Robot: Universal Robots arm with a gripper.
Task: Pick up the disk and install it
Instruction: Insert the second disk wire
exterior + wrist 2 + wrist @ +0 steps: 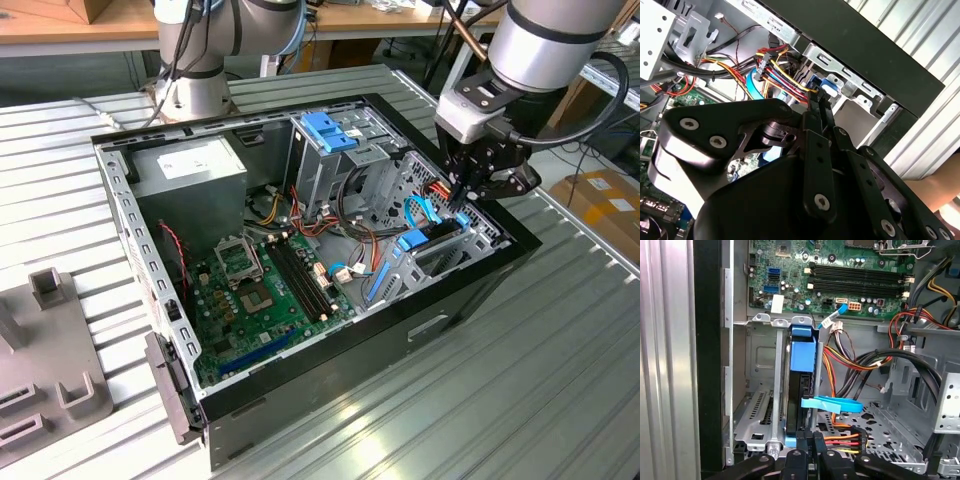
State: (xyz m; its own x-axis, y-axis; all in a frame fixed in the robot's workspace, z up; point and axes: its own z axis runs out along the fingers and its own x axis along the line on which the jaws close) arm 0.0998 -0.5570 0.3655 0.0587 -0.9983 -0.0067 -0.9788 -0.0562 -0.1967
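Even, bright overhead light in the exterior view; soft glare streaks on the ribbed metal bench (560,350), and the inside of the computer case (300,240) is evenly lit with only shallow shadows under the drive cage. In the second wrist view the black gripper (820,107) body close to the lens is soft and dark, with blown-out white at the upper corners. First wrist view is sharp on the motherboard (840,275), dimmer in the lower bay.
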